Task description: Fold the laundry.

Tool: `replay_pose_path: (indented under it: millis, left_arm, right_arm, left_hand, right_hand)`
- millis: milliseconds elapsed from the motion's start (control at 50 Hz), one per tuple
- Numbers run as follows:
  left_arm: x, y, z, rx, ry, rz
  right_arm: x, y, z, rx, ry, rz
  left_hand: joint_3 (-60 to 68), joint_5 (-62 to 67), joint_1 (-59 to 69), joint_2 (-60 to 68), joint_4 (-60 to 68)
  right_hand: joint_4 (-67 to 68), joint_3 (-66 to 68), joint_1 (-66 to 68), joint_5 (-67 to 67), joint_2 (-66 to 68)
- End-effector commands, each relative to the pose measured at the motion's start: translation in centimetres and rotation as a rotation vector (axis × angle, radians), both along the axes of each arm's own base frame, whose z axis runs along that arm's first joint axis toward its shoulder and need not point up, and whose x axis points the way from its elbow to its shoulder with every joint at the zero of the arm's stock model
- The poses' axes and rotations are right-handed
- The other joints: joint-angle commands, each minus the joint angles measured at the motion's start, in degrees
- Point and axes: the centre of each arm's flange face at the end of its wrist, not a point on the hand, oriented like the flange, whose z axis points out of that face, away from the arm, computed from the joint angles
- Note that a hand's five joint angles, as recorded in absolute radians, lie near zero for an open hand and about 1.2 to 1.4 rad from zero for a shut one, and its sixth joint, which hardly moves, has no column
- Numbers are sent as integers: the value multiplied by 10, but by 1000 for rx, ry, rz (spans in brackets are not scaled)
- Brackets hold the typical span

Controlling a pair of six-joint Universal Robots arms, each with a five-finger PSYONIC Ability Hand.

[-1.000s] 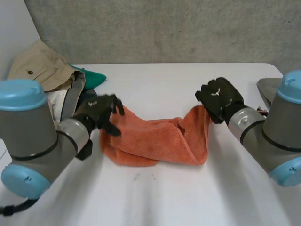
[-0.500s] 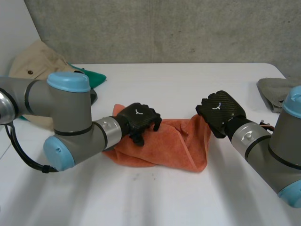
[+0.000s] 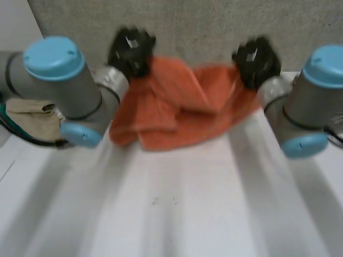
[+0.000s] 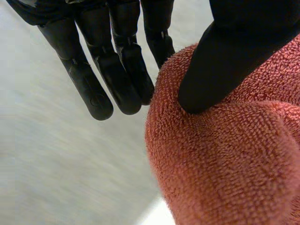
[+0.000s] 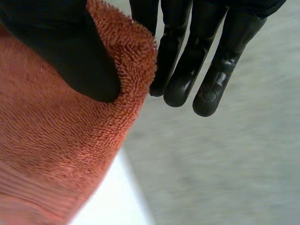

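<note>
The left hand (image 3: 131, 49) is pinching the orange towel (image 3: 177, 104) at its 11 o'clock corner. Seen along the palm, its thumb (image 4: 225, 61) is pressing into the terry cloth while the fingers (image 4: 117, 79) are reaching straight out just behind the towel's edge, with the cloth caught between them. The right hand (image 3: 257, 60) is gripping the same way at the 1 o'clock corner: its thumb (image 5: 70, 51) is bearing down on the pile and its straight fingers (image 5: 187, 70) are backing the edge from the other side. The towel is hanging between the two hands, sagging and bunching in loose folds towards 6 o'clock over the white surface (image 3: 177, 214). I cannot tell whether its lower edge is touching. A beige garment (image 3: 29, 118) is lying at 9 o'clock, beside the left arm.
</note>
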Motion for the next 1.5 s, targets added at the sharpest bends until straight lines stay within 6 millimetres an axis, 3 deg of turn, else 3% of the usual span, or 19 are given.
replay_pose_path:
  millis: [20, 80, 160, 260, 280, 380, 400, 420, 520, 620, 720, 740, 820, 940, 1080, 1140, 1200, 1420, 1500]
  left_arm:
    - [12, -20, 77, -315, 234, 130]
    - [18, -15, 90, -366, 288, 156]
    - [25, -3, 70, -303, 281, 155]
    - [31, 15, 9, -121, 197, 149]
    - [33, 23, -15, -56, 160, 149]
    - [34, 56, -73, 108, 52, 121]
    - [34, 62, -81, 134, 36, 114]
    - [37, 73, -96, 189, -3, 110]
    - [55, 103, -129, 359, -117, 134]
    - [67, 129, -127, 488, -190, 146]
    - [71, 140, -93, 498, -163, 135]
    - [71, 139, -78, 468, -132, 131]
    - [65, 130, -44, 369, -65, 103]
    - [51, 103, -9, 264, -3, -2]
    - [29, 55, -39, 293, -96, -136]
    - [29, 42, -63, 341, -203, -142]
    - [28, 44, -83, 370, -340, -160]
    - [30, 49, -109, 379, -481, -177]
    - [30, 50, -112, 387, -484, -184]
  right_arm:
    - [3, -27, 116, -498, -318, -59]
    - [0, -24, 130, -548, -348, -67]
    - [0, -20, 123, -517, -332, -60]
    - [-4, -10, 64, -310, -220, -42]
    - [-4, -8, 53, -273, -201, -33]
    - [-7, 12, -13, -29, -87, -2]
    - [-10, 16, -33, 46, -53, -6]
    - [-13, 18, -42, 81, -40, -11]
    - [-20, 35, -75, 225, 26, -13]
    - [-26, 49, -88, 307, 60, -11]
    - [-29, 57, -91, 332, 66, -7]
    - [-29, 58, -89, 329, 65, -7]
    - [-29, 61, -82, 315, 56, 12]
    - [-28, 67, -84, 326, 62, 27]
    - [-30, 69, -88, 337, 65, 26]
    - [-30, 69, -88, 337, 64, 25]
    - [-32, 69, -89, 343, 68, 22]
    - [-40, 62, -89, 344, 64, -6]
    - [-40, 62, -89, 344, 64, -4]
  left_hand:
    - [120, 148, 184, 117, 113]
    - [120, 148, 184, 117, 113]
    - [120, 148, 184, 117, 113]
    - [120, 148, 184, 117, 113]
    - [117, 145, 180, 114, 110]
    - [102, 130, 165, 98, 95]
    - [102, 130, 165, 98, 95]
    - [98, 126, 162, 95, 92]
    - [43, 71, 106, 40, 36]
    - [-33, -5, 31, -36, -39]
    - [-212, -184, -149, -216, -219]
    - [-293, -265, -229, -296, -299]
    - [-389, -361, -326, -393, -396]
    - [-395, -367, -331, -398, -401]
    - [-388, -360, -324, -391, -394]
    - [-386, -358, -323, -389, -393]
    - [-393, -365, -329, -396, -399]
    - [-379, -351, -316, -383, -386]
    - [-239, -211, -175, -242, -245]
  right_hand:
    - [119, 119, 229, 131, 128]
    - [119, 119, 229, 131, 128]
    - [119, 119, 229, 131, 128]
    - [119, 119, 229, 131, 128]
    - [119, 119, 229, 131, 128]
    - [119, 119, 229, 131, 128]
    - [119, 119, 229, 131, 128]
    - [119, 119, 229, 131, 128]
    - [119, 119, 229, 131, 128]
    - [119, 119, 229, 131, 128]
    - [119, 119, 229, 131, 128]
    - [119, 119, 229, 131, 128]
    - [119, 119, 229, 131, 128]
    - [119, 119, 229, 131, 128]
    - [119, 119, 229, 131, 128]
    - [119, 119, 229, 131, 128]
    - [119, 119, 229, 131, 128]
    - [119, 119, 229, 131, 128]
    - [119, 119, 229, 131, 128]
